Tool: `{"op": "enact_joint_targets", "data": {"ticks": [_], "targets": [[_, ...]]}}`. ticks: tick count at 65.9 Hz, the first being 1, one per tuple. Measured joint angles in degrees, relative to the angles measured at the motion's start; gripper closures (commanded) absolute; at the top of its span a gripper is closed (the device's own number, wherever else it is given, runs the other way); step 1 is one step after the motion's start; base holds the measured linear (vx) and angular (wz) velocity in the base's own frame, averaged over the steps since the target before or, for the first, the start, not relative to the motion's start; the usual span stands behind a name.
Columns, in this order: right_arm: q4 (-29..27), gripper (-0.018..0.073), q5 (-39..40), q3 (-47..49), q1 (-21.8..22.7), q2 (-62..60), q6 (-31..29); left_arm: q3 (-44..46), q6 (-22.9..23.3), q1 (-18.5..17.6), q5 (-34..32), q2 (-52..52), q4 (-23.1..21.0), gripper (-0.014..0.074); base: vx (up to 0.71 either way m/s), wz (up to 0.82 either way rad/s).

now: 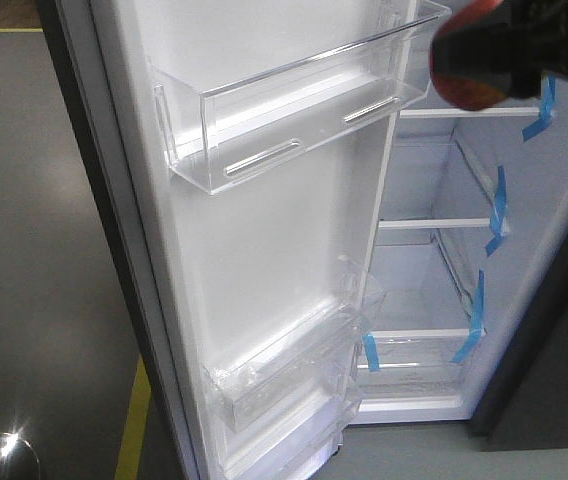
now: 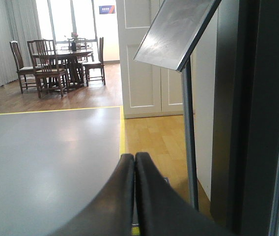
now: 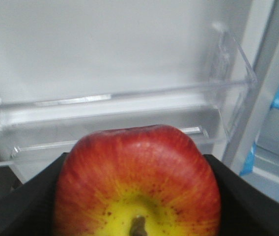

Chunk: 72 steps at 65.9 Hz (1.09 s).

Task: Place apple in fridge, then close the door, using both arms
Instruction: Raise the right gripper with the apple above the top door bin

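Smooth, curved black left tool (image 2: 134, 158)

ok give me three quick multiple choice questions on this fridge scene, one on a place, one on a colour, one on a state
1. Where is the apple? A) on a fridge shelf B) in the right gripper, before the upper door bin C) on the floor
2. What colour are the tape strips at the fridge shelves? A) red B) green C) blue
3. How is the left gripper? A) shut, empty B) open C) shut on the apple
Answers: 1 B, black fingers flank it, the bin behind. 2 C, blue strips at the shelf ends. 3 A, its fingers meet with nothing between.
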State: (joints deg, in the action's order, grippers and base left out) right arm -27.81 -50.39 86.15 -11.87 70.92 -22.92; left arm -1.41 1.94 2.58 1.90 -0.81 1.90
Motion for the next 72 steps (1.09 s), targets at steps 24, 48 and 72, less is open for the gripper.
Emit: {"op": "enact_joint_targets", "data": {"ticks": [24,48,72], "targets": [[-17.28,0.0417,3.82,14.70,0.00,14.90,-14.02,0.00,0.00,0.00,0.00,0.00,0.00,0.0603,0.00,0.00],[-19.74,0.0415,9.05,20.17,0.00,23.88,-17.85,0.00,0.00,0.00,0.00,0.00,0.00,0.0603,0.00,0.00],[-13.10,0.0406,5.18,25.65,0.00,29.14,-15.41,0.00,0.00,0.00,0.00,0.00,0.00,0.0603,0.00,0.00]]}}
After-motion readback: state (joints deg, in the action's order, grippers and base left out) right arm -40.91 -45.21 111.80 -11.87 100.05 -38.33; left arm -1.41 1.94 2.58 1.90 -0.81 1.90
